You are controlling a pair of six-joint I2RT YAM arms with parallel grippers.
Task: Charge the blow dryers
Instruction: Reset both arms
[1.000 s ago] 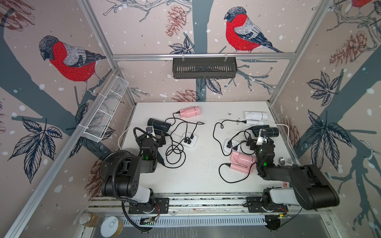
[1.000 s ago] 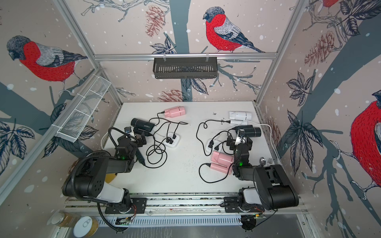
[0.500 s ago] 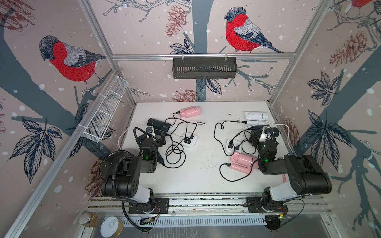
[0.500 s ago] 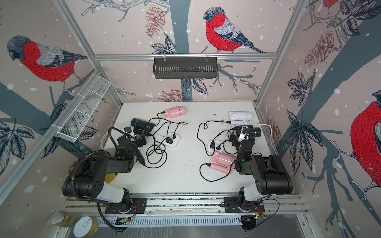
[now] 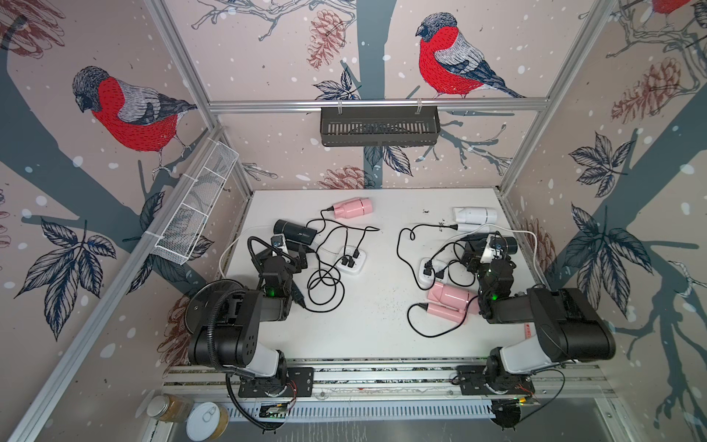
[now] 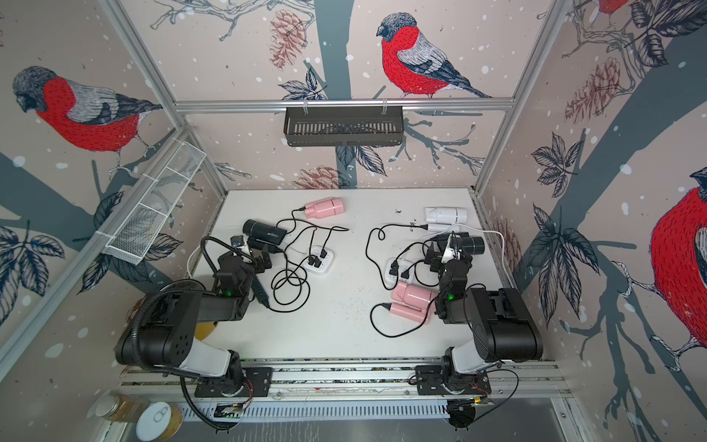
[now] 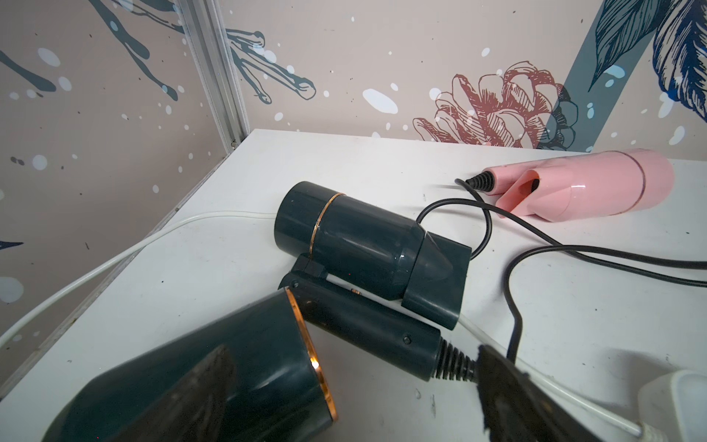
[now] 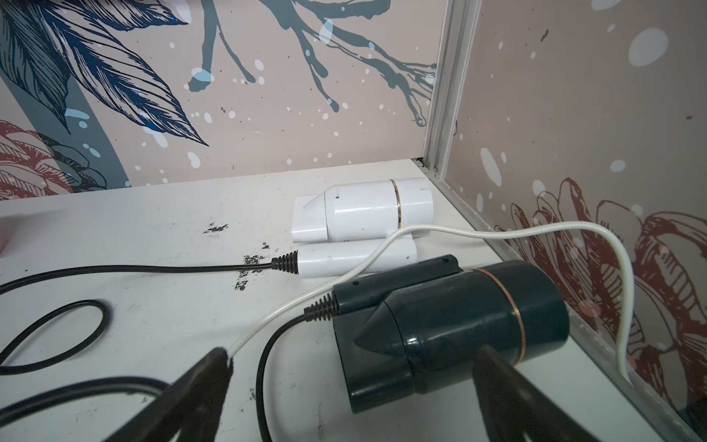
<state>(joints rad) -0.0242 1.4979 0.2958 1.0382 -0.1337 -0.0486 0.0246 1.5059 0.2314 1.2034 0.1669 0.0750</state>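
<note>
On the white table the thing in play looks to be the dark dryer by the right-hand wall, lying this side of the white dryer. The right gripper, jaws wide and empty, hovers just short of it. The left gripper, also spread wide, is well apart. The barrel runs crosswise, finger to finger, so I'd guess the wrist must turn, or go for its cord.

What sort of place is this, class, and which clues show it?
Probably a robot test booth, not a home: a left arm and right arm on a metal rail, aluminium frame holding bird-print panels.
</note>
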